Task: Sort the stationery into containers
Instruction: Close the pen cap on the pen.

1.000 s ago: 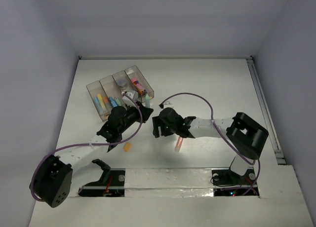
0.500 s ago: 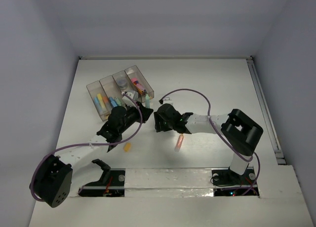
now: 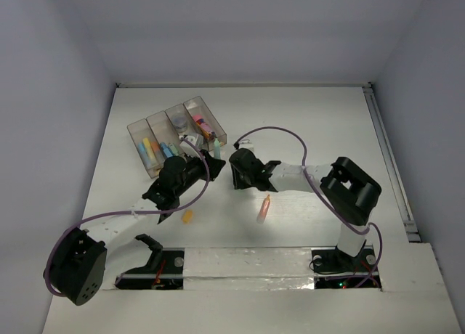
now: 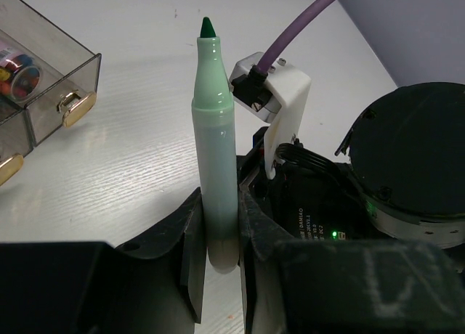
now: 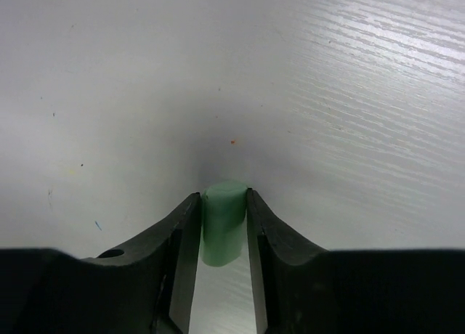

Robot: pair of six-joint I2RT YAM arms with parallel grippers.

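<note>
Pale grey walls (image 3: 254,29) are boxing in a white wood-grain surface (image 3: 327,131) on the left, far and right sides. A thin metal rail (image 3: 386,156) is running along the right edge. The widest bare stretch is lying far and right of the arms. The left-centre is crowding up.

The smoky clear plastic four-compartment tray (image 3: 133,133) is sitting far-left and angled, holding yellow, blue and pink pieces and a round grey pot. The two arms are meeting mid-surface just near of it.

The left gripper (image 4: 221,225) is sitting just beside the tray's near end. Its jaws are clamping tight on a pale green marker with a dark green tip (image 4: 215,152), which is sticking out past the fingers.

The right gripper (image 5: 222,197) is pointing down at the surface. Its jaws are narrowing in, with the pads touching both sides of a short pale green cylinder (image 5: 221,236) on the surface.

An orange-pink marker (image 3: 263,209) is lying loose near the right arm. A small orange-yellow piece (image 3: 187,217) is lying near the left arm.
</note>
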